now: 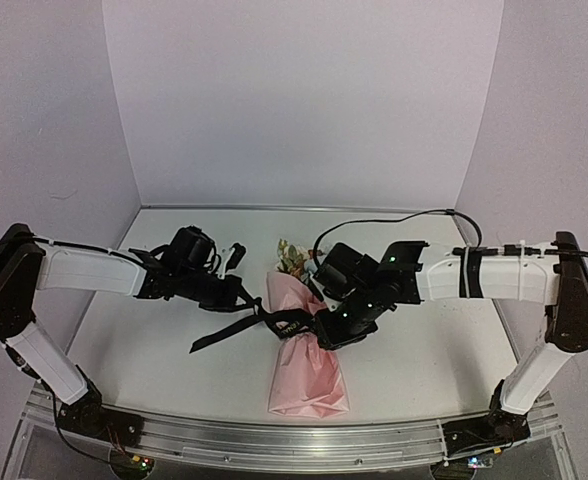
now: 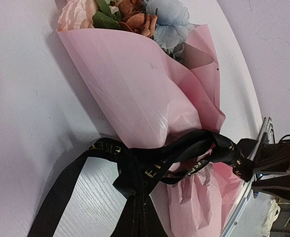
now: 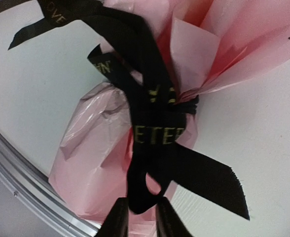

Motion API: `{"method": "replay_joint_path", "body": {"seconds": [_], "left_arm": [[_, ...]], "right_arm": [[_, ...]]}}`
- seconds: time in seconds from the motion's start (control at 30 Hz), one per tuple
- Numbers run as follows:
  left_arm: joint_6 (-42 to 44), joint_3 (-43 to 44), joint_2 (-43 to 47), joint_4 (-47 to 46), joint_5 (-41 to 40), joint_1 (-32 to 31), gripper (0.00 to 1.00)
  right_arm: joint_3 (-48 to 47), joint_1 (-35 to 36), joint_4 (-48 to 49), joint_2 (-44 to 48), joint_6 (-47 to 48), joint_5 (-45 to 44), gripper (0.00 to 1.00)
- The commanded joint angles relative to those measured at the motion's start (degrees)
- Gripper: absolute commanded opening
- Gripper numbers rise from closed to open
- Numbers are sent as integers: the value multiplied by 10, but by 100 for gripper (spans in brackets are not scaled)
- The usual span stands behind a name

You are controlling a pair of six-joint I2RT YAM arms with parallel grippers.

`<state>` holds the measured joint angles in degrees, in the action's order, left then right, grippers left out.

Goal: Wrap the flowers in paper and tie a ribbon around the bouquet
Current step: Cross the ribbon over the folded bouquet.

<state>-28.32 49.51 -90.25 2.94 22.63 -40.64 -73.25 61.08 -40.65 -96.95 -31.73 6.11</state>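
Right gripper (image 3: 141, 220): fingers slightly parted, ribbon (image 3: 157, 134) loop at the tips, hold uncertain | Left gripper (image 1: 246, 297): closed on ribbon tail | Ribbon: soft, slippery; pinch it flat, close to the wrap | Bouquet (image 1: 306, 375): light, crushable, lies on table (image 1: 154, 340) between the arms, ribbon around its waist | Arms: both reach inward, wrists low.

Pink paper (image 2: 135, 84), black ribbon (image 2: 135, 168) with gold lettering, white table (image 2: 26, 123).
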Motion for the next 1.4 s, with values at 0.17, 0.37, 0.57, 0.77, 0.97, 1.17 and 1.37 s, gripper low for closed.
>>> {"method": "replay_joint_path", "body": {"seconds": [0.17,0.37,0.57,0.77,0.97,1.17,1.37], "left_arm": [[12,29,-8,-7,14,3,0],[15,35,-11,0,18,3,0],[16,42,-15,2,23,3,0],[17,49,-16,10,24,3,0],[18,56,-18,16,23,3,0],[18,64,-22,21,23,3,0],[17,73,-25,27,25,3,0]], "right_arm": [[-4,-15,-14,53,58,38,46],[82,-85,0,134,80,13,50],[174,-107,84,167,267,65,41],[234,-107,168,170,437,68,43],[237,-106,195,161,513,53,51],[215,-101,194,127,558,54,55],[189,-95,214,84,569,33,53]]}}
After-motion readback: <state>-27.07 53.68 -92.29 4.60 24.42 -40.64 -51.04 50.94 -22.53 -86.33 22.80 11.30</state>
